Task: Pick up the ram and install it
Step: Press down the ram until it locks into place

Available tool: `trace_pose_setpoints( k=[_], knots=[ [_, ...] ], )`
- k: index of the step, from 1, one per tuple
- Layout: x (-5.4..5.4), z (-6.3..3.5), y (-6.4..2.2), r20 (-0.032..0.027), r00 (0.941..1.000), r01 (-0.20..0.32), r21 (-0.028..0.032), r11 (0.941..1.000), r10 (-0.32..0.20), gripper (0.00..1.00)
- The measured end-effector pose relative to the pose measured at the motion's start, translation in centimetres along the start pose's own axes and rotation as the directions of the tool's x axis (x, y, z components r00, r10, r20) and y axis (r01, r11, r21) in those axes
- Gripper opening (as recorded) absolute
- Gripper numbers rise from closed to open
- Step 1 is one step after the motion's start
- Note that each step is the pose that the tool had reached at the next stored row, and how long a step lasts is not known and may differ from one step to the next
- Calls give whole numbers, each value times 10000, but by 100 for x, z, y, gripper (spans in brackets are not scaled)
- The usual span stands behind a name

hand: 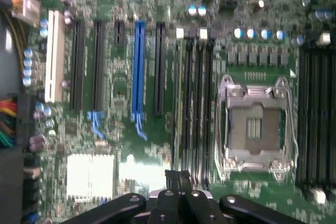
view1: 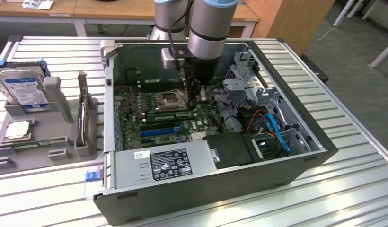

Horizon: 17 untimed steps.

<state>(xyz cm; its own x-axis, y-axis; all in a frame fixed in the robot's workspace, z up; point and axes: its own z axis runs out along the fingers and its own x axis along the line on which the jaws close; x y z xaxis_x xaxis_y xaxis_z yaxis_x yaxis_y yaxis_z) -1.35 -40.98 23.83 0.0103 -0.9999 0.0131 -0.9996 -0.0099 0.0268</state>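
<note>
Exterior view: set high and off to one side, looking down at an angle over the open computer case (view1: 213, 189) on the slatted table (view1: 345, 142), far enough to take in the arm (view1: 210, 28) reaching into it. Wrist view: mounted just behind the gripper (hand: 178, 182), facing straight down, close over the motherboard (hand: 121, 145) below the fingertips. Shared by both: the board around the gripper, with the processor socket (view1: 169, 99) (hand: 254, 124) beside it and the blue slot (view1: 157, 132) (hand: 138, 66) further off
</note>
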Motion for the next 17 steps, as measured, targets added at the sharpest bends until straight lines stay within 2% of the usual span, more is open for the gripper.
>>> trace_pose_setpoints(
  k=[5, 10, 14, 17],
  knots=[
    [-2, 13, 225, -206, 9998, -5, -2, 10000, 5, 11],
    [-4, 22, 454, -446, 9990, -12, -4, 10000, 12, 11],
    [-25, 26, 604, -581, 9983, -16, 6, 10000, 16, 11],
    [-66, 29, 679, -643, 9979, -17, 19, 10000, 18, 11]
  ],
)
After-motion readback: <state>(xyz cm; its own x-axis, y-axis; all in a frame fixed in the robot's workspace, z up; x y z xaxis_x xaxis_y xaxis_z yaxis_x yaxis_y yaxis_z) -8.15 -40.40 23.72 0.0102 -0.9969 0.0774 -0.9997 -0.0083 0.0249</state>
